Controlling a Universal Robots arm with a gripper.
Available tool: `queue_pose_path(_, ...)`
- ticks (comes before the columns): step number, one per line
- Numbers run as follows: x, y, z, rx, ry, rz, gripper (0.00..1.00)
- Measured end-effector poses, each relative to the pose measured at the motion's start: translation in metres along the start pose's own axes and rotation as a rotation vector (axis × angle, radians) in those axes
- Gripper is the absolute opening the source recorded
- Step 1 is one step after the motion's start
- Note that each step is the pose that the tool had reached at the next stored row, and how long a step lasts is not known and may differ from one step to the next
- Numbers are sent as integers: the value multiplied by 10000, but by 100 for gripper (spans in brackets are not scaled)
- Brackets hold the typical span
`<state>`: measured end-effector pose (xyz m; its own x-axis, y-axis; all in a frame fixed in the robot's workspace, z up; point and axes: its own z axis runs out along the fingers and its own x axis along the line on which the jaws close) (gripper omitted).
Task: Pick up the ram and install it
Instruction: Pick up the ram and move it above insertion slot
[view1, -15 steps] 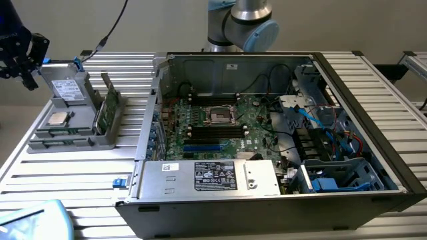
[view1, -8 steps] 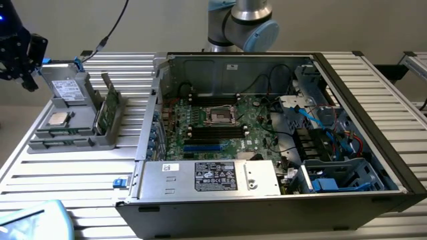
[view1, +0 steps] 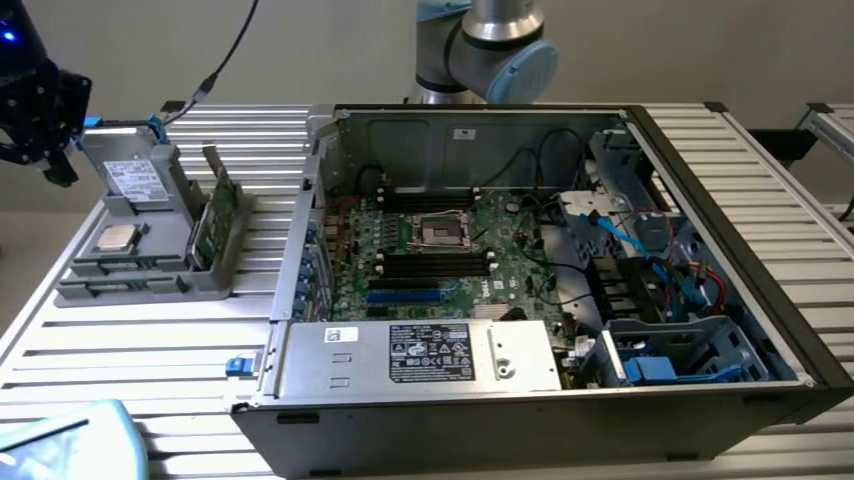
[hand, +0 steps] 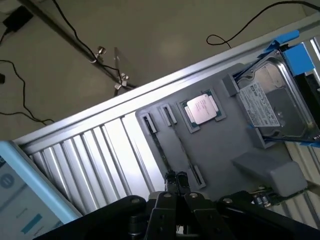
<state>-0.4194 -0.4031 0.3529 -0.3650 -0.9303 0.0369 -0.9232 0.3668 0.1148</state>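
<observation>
Green, the ram (view1: 214, 225) is seated on edge in the grey holder (view1: 130, 286) by the desk's (view1: 147, 352) edge at the exterior view's left. The gripper (view1: 60, 172) is pressed together, empty, well apart from it. Pick-up is judged unstarted; spreading and alignment over the stick are called for.

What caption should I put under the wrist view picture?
Shut hand near a gray tray holding a CPU and a hard drive.

A ribbed metal table (view1: 147, 350) carries an open computer case (view1: 534, 440). Just beside it, on the exterior view's left, sits a grey parts holder (view1: 134, 288).
</observation>
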Motion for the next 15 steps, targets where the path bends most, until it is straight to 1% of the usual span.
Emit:
queue_pose_path(2, 0, -1, 7, 56, 25, -357, 11)
queue_pose_path(7, -1, -3, 27, 226, 75, -1257, 11)
queue_pose_path(15, -2, -7, 53, 558, 139, -2714, 11)
